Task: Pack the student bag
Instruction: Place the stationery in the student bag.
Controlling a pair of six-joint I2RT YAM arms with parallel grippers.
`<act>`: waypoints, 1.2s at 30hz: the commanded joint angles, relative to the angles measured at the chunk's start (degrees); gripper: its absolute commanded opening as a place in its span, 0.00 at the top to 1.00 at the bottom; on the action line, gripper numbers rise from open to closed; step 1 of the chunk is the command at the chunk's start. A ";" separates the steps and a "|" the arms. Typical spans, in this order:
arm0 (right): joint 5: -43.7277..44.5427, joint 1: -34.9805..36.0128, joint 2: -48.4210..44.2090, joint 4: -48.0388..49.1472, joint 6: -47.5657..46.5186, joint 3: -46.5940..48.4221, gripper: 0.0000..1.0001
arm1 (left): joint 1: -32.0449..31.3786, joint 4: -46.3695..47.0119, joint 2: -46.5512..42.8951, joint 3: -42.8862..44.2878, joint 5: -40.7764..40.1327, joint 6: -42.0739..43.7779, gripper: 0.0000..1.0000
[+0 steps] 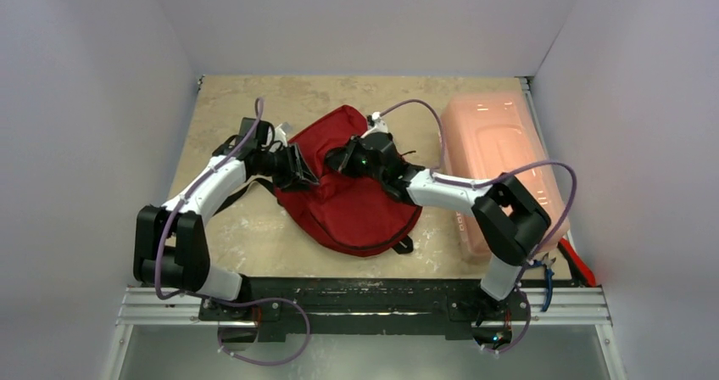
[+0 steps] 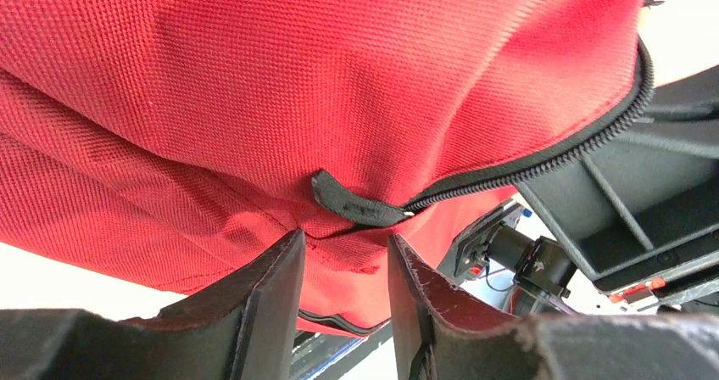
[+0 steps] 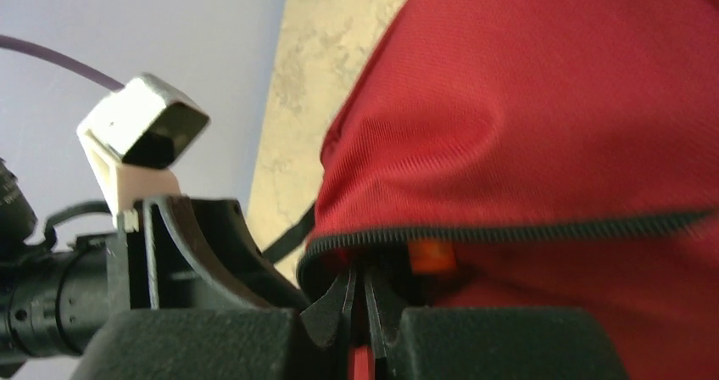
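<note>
Has the left gripper [image 2: 343,243] open at a fold of the bag [image 2: 339,75], right under the black tab [image 2: 356,203] at the end of the zipper [image 2: 543,155]. Holds the fingers [image 2: 263,304] partly apart, with red cloth filling the gap.

Presses the right gripper [image 3: 360,282] almost fully together at the zipper line, on the other side of the bag. Cannot tell whether on the slider or only on cloth. Shows something orange [image 3: 428,257] just under the zipper there, too blurred to name.

Finds the bag in the middle of the table [image 1: 246,227], between both arms, with a pink box [image 1: 492,142] near on the right side.

Probably means to pull the zipper along while bracing the cloth. Could slip off the slider with a grip only at its edge. Could drag the whole bag across the table with a too weak left hold, because of the soft, stretchy cloth. Could also jam the zipper by catching a fold of cloth in the teeth, or by pulling at an angle to the track.
</note>
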 commanded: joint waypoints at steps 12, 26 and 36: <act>4.19 -0.63 -24.12 -21.54 -33.20 -5.35 0.48 | -0.08 -4.36 -13.09 -0.32 -3.98 3.65 0.55; 6.63 -5.26 -15.54 -7.00 -21.57 -11.68 0.69 | -2.06 2.57 7.05 23.22 5.93 -6.57 0.55; 11.13 -5.36 -23.34 -11.31 -26.10 -23.09 0.72 | -10.51 -2.38 21.58 22.55 4.78 -3.01 0.56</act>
